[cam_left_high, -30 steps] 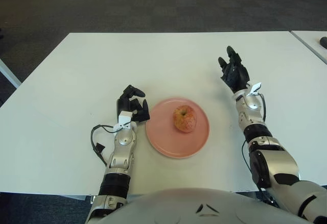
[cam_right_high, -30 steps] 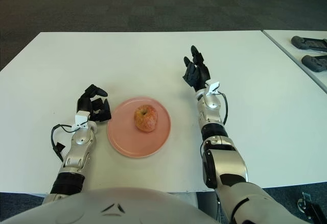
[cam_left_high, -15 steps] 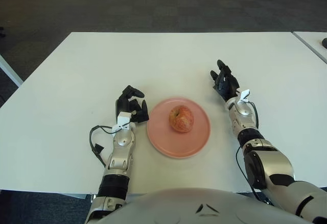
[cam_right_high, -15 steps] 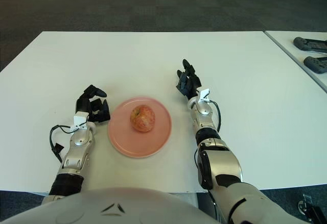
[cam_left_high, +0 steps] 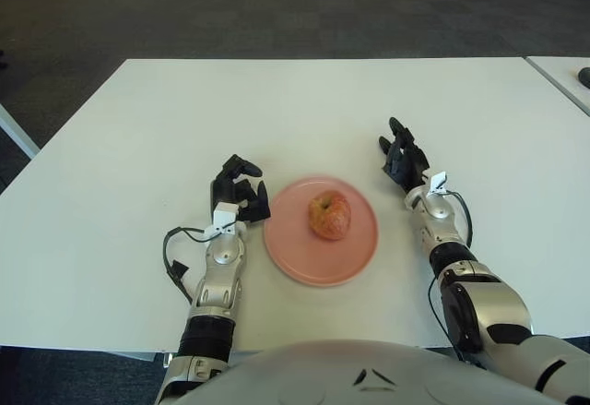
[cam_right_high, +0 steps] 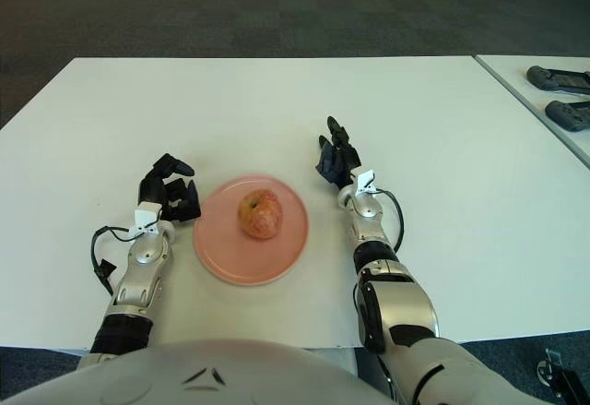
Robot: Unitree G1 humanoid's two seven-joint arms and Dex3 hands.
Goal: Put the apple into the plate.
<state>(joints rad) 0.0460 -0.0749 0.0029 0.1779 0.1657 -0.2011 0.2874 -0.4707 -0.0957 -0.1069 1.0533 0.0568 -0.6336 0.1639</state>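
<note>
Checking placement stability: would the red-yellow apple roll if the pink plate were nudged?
The round red-yellow apple looks apt to roll. The shallow pink plate has a low rim, so it may only partly contain it. It is probably rigid, since it shows no sagging.

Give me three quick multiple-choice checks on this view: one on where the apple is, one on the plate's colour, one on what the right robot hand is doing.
1. Where is the apple?
A. on the plate
B. on the bare table left of the plate
C. in the left robot hand

2. What colour is the plate?
A. blue
B. pink
C. green

3. What is the state of the right robot hand?
A. closed on the apple
B. closed on the plate's rim
C. fingers open, holding nothing

Answers:
1. A, the apple sits near the middle of the plate.
2. B, the rim around the apple is pink against the white table.
3. C, the hand is off the plate, to its right, with its fingers spread and nothing between them. The left robot hand shows just left of the plate, curled and empty.
</note>
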